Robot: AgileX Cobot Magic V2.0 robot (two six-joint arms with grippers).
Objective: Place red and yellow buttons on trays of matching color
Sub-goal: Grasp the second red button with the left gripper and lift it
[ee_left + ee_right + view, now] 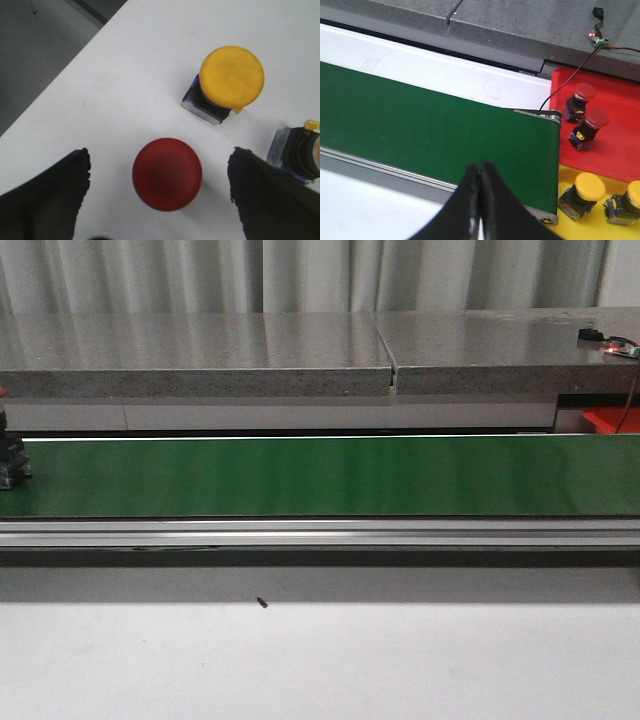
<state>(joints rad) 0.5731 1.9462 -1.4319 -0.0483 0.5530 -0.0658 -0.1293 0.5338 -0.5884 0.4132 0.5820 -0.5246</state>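
In the left wrist view a red button (167,174) stands on the white table, centred between the fingers of my left gripper (160,151), which is open and clear of it on both sides. A yellow button (231,77) stands just beyond it, and a second yellow one (300,155) is cut off by the frame edge. My right gripper (481,165) is shut and empty over the green belt (420,125). Beside the belt's end, the red tray (620,145) holds two red buttons (584,92) (596,119). The yellow tray (585,230) holds two yellow buttons (590,186) (635,194).
The green conveyor belt (330,475) crosses the front view, with a dark button body (8,455) cut off at its left end. A corner of the red tray (605,420) shows at the right. A grey stone shelf (300,350) with a small wired board (620,345) runs behind.
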